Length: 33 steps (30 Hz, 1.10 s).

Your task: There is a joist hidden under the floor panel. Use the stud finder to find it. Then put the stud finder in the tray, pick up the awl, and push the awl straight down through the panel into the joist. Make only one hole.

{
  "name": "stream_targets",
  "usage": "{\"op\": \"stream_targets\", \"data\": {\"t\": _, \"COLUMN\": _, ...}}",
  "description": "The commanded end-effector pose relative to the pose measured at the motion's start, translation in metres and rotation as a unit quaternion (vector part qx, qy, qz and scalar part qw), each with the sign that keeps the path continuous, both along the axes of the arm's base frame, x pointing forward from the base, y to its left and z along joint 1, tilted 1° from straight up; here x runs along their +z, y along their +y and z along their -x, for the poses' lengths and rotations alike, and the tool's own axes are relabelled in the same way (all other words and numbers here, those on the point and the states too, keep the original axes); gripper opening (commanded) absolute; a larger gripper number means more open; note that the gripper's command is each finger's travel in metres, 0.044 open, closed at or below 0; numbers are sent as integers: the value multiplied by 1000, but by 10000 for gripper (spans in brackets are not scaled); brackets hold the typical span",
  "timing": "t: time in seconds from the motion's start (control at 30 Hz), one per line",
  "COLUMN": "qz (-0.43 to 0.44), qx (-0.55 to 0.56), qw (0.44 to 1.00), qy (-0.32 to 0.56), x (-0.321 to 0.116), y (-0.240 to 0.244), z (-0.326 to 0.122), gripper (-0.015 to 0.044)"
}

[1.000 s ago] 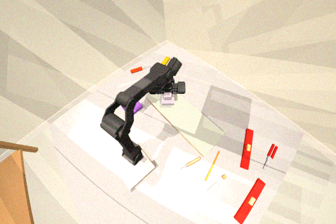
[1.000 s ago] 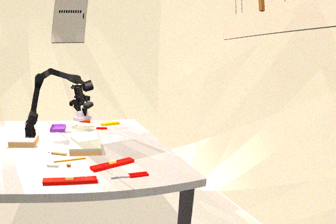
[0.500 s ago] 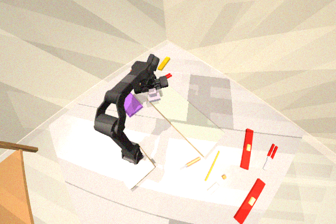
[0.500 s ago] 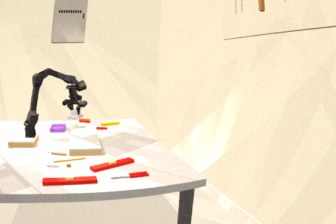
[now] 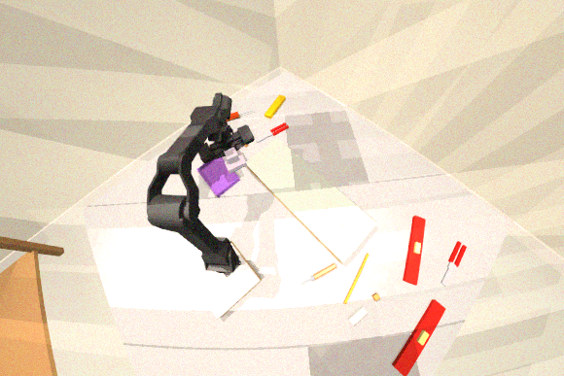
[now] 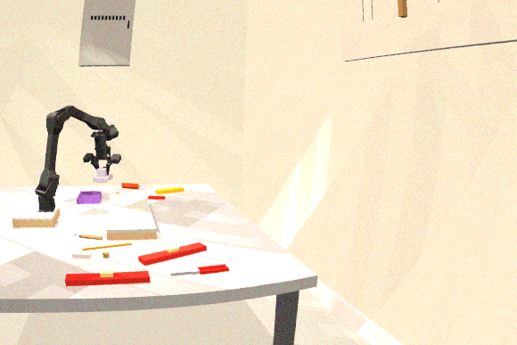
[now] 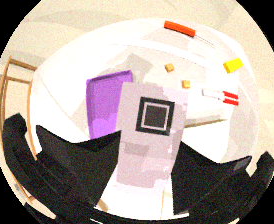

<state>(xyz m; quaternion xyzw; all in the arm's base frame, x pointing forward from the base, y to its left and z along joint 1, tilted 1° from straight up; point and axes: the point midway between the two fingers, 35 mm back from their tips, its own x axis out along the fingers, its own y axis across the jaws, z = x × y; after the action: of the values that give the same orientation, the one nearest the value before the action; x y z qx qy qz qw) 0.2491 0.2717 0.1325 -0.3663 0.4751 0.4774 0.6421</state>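
My gripper [image 5: 232, 155] [image 6: 102, 170] [image 7: 146, 150] is shut on the pale lilac-grey stud finder [image 5: 235, 162] [image 6: 102, 177] [image 7: 150, 92], whose dark square display faces the wrist camera. They hang in the air, above the table. In the wrist view the stud finder overlaps the right side of the purple tray [image 5: 214, 181] [image 6: 89, 201] [image 7: 96, 112], and no contact shows. The tray looks empty where visible. The pale floor panel [image 5: 321, 207] [image 6: 134, 223] lies to the right of the tray. The awl [image 5: 325, 271] [image 6: 91, 236], with a wooden handle, lies beside the panel's near end. The joist is hidden.
Two red levels [image 5: 414, 251] [image 5: 418, 338] [image 6: 172, 254] [image 6: 107, 278] and a yellow pencil [image 5: 356, 279] [image 6: 107, 246] lie at the near side. A yellow bar [image 5: 275, 106] [image 6: 169, 190] [image 7: 233, 65], an orange-handled tool [image 6: 130, 185] [image 7: 179, 28] and red-handled pliers [image 5: 279, 129] [image 7: 230, 98] lie at the far end.
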Motion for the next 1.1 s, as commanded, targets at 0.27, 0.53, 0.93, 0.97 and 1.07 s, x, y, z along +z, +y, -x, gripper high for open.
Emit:
{"op": "stream_targets", "data": {"t": 0.27, "qz": -2, "qx": 98, "qw": 995, "qy": -3, "x": -4, "y": 41, "z": 63, "gripper": 0}}
{"op": "stream_targets", "data": {"t": 0.53, "qz": -1, "qx": 127, "qw": 992, "qy": -2, "x": -8, "y": 50, "z": 83, "gripper": 0}}
{"op": "stream_targets", "data": {"t": 0.93, "qz": -1, "qx": 127, "qw": 992, "qy": -3, "x": -29, "y": 52, "z": 81, "gripper": 0}}
{"op": "stream_targets", "data": {"t": 0.97, "qz": -1, "qx": 127, "qw": 992, "qy": -3, "x": -31, "y": 52, "z": 81, "gripper": 0}}
{"op": "stream_targets", "data": {"t": 1.07, "qz": -1, "qx": 127, "qw": 992, "qy": -3, "x": -36, "y": 53, "z": 81, "gripper": 0}}
